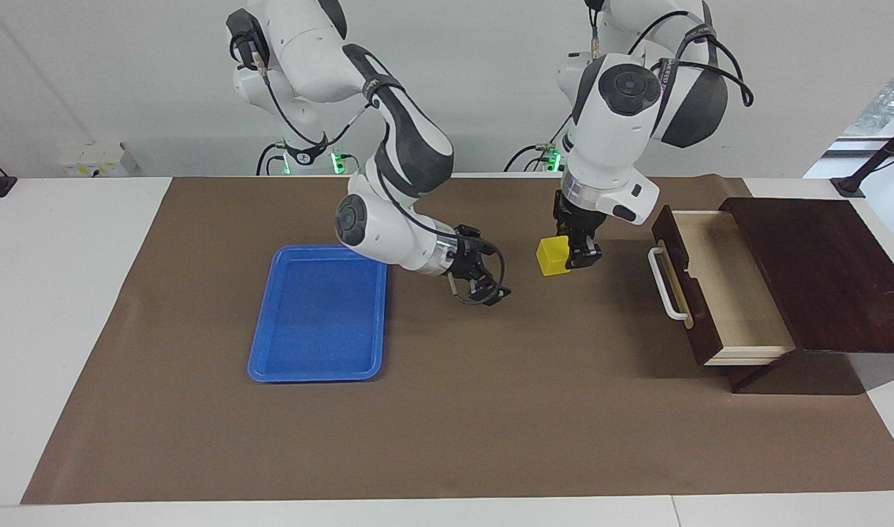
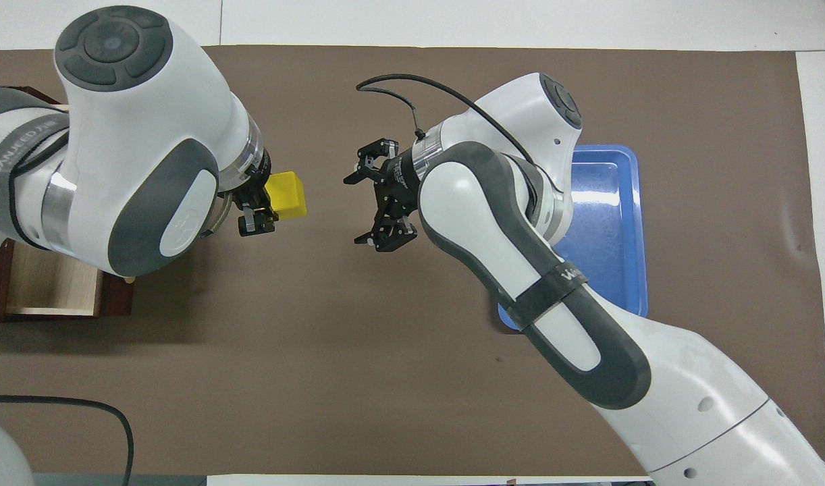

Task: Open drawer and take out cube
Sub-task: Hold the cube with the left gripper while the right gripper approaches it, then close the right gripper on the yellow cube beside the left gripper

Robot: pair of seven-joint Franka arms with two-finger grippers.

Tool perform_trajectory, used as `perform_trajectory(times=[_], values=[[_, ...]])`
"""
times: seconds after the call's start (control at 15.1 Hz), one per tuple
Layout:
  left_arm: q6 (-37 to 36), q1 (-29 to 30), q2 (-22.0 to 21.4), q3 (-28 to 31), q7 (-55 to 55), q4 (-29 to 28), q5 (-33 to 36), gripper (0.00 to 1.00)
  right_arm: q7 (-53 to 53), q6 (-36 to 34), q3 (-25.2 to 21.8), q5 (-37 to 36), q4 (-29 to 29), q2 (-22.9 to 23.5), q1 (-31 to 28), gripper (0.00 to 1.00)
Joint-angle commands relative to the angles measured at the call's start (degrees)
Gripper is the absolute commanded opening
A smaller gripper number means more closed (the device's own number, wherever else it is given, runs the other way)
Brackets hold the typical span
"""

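Both arms extend inward; left end effector (image 1: 573,254) grips cube (image 1: 552,257).

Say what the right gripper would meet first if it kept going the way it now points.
Most likely the brown mat, not the yellow cube held up by the left gripper. The open right gripper points slantwise down at the mat, and it may sit slightly lower than the cube.

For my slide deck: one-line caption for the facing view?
Left claw holds the yellow cube beside the open drawer; open right claw nears it.
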Motion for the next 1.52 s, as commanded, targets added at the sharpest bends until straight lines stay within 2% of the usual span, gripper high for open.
perform_trajectory(times=[0.0,0.2,0.53,0.99,1.19,1.45], values=[[1.42,-0.75,-1.19,0.49,-0.93,-1.67,-0.04,0.0,4.69,-1.23,-0.12,-1.81,2.13,1.03,1.24,1.0],[1.86,-1.11,-1.19,0.48,-0.93,-1.76,-0.04,0.0,5.32,-4.21,-0.21,-1.9,5.72,2.26,1.5,1.0],[2.04,-1.11,-1.45,0.48,-0.93,-2.28,-0.04,0.0,9.27,-5.01,-0.39,-3.39,12.23,4.98,2.02,1.0],[2.21,-1.11,-1.45,0.48,-0.93,-2.63,-0.04,0.0,11.82,-5.1,-0.39,-4.79,14.61,5.87,4.22,1.0],[2.21,-1.11,-1.45,0.48,-0.93,-2.55,-0.04,0.0,11.65,-5.54,-0.56,-4.89,14.96,5.95,3.18,1.0],[2.04,-1.19,-1.45,0.57,-0.93,-2.46,-0.04,0.0,14.54,-5.53,-0.74,-4.89,18.73,7.71,3.96,1.0]])
